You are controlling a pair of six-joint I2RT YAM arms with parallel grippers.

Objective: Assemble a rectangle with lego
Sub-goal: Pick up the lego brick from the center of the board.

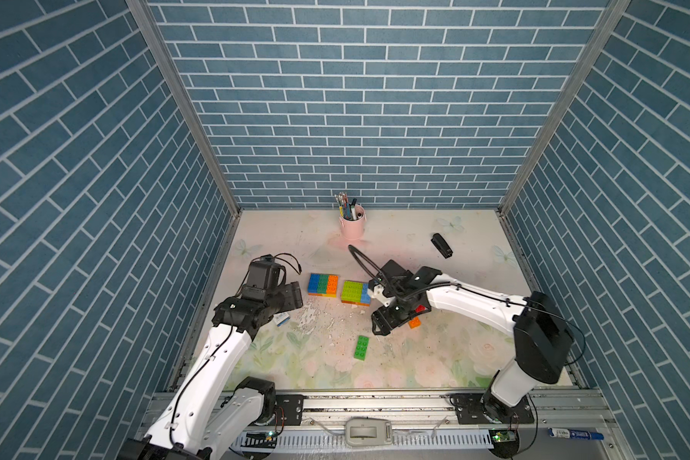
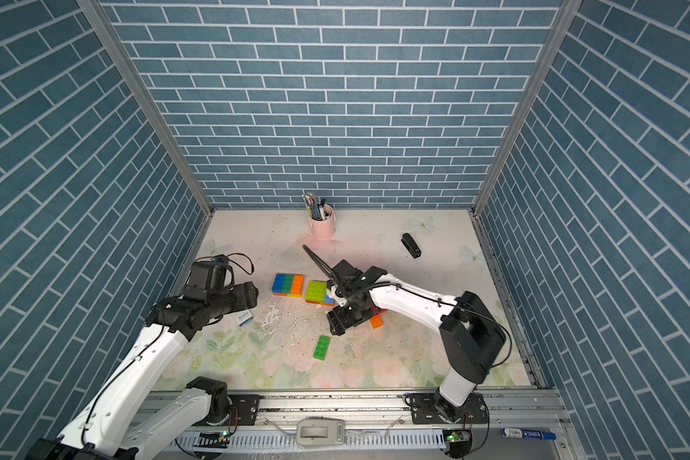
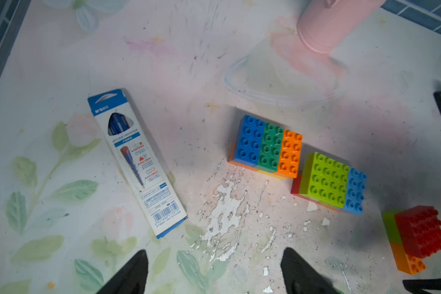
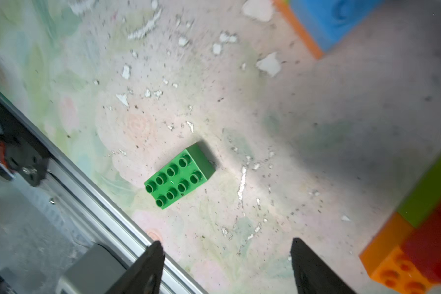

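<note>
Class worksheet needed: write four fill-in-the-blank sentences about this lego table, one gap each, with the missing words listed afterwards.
1. The loose brick lying alone, apart from the stacks, is ___ in colour.
2. The pens stand in a ___ cup.
3. One block has three top bricks in a row: blue, green and ___.
4. The left gripper and the right gripper both stand ___, holding nothing.

Missing words: green; pink; orange; open.

Even bright light; right-wrist view blurred, edges warped.
</note>
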